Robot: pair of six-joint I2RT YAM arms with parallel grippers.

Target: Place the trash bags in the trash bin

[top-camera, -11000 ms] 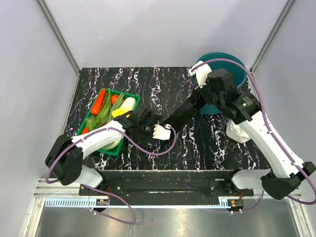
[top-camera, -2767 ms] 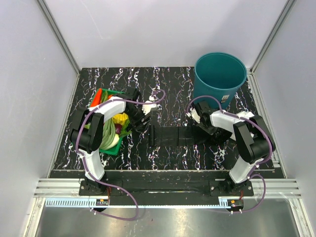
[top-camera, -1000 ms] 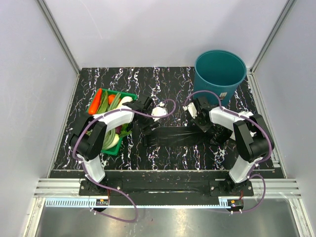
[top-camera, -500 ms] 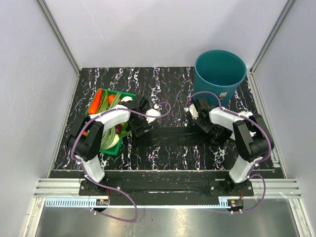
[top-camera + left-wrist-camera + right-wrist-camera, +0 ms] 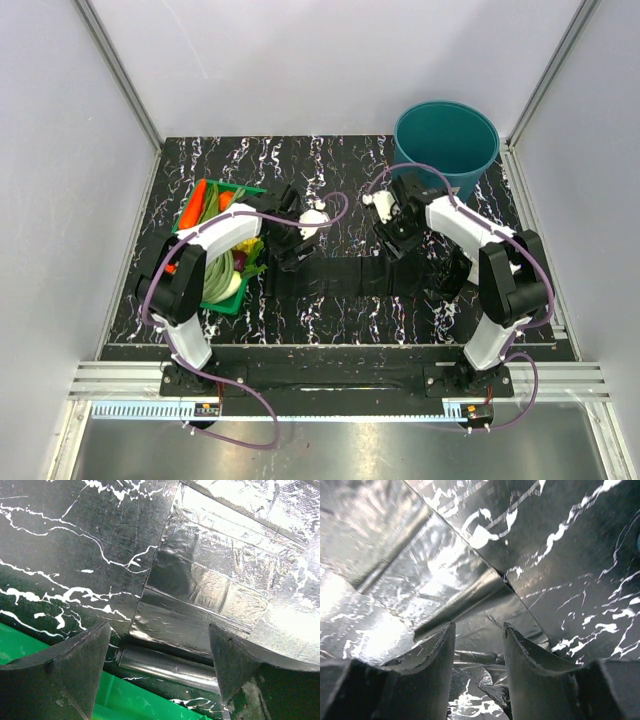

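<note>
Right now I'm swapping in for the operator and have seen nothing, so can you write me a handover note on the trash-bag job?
Left gripper: open wide, low over the left end of the glossy black plastic trash bag.
Right gripper: open narrower, over its crumpled right end.
The bag lies flat on the black marbled table between them; I see only this one.
The round teal plastic trash bin stands far right, nothing visible inside.
Done: nothing binned.
Left: grip the bag, move it into the bin.
</note>
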